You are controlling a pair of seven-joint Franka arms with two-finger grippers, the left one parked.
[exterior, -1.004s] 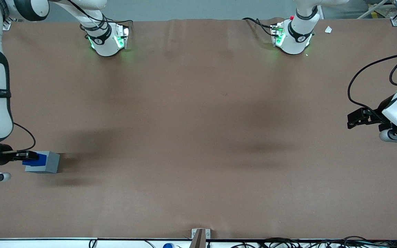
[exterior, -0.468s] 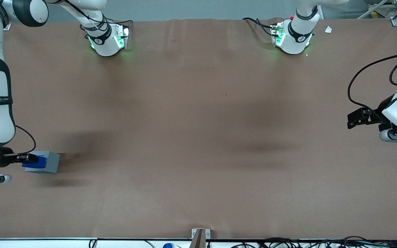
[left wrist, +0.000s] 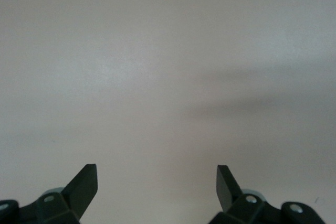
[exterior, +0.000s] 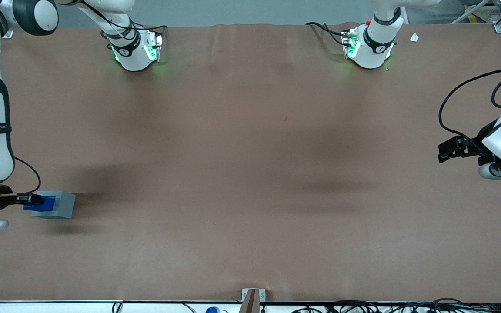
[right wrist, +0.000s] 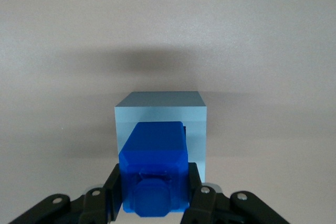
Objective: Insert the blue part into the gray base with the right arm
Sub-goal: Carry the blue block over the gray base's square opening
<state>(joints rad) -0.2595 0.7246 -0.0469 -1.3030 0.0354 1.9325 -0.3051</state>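
Right wrist view: gripper [right wrist: 153, 192] clamps the glossy faceted blue part [right wrist: 155, 169] atop the matte cubic gray base [right wrist: 161, 109].

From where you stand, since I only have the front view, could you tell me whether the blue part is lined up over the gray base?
Observer: In the right wrist view the blue part sits between the gripper fingers, with its leading end overlapping the gray base.
Operator: Thank you. Are the fingers closed on it?
Observer: Yes, one finger presses each side of the blue part.
Operator: Is the part centred on the base?
Observer: Roughly; gray shows on both sides of it in the wrist view.
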